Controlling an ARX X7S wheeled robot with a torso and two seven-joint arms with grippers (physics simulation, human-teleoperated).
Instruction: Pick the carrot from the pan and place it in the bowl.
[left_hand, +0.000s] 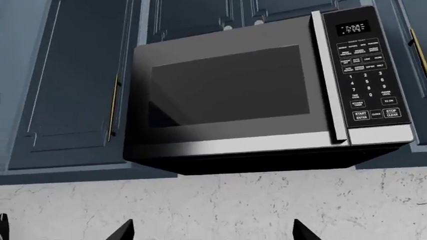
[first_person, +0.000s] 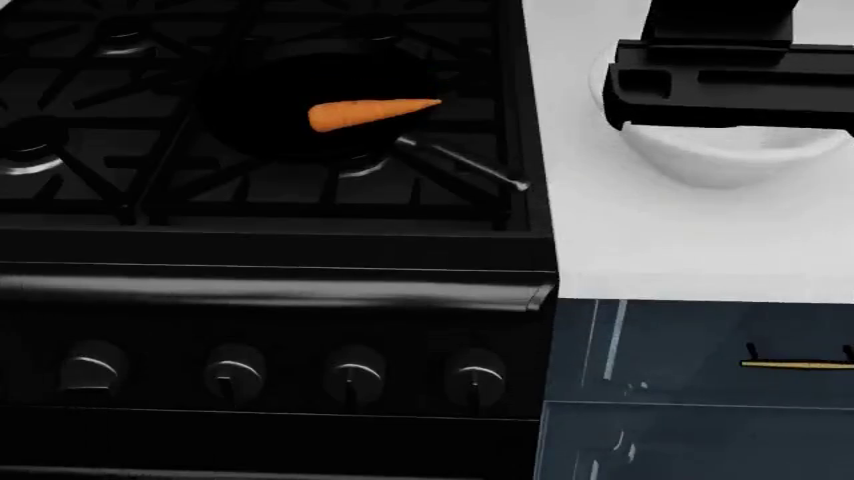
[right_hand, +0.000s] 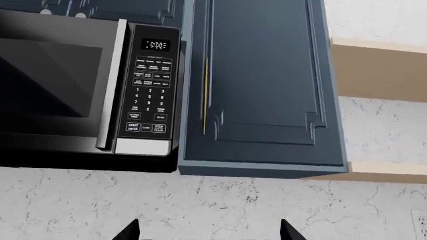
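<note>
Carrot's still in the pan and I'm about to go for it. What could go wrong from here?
The right arm hangs over the bowl, hiding much of it, so the drop could be hard to judge. Both wrist cameras face the microwave, not the carrot, so the grasp is head-view only. The pan blends into the black stove; a finger may catch it.

The right arm is a matte black, blocky, slotted housing; each claw shows black pointed fingertips.

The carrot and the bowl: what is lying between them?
In the head view, the pan handle, the stove edge and bare white counter separate the carrot from the bowl.
</note>
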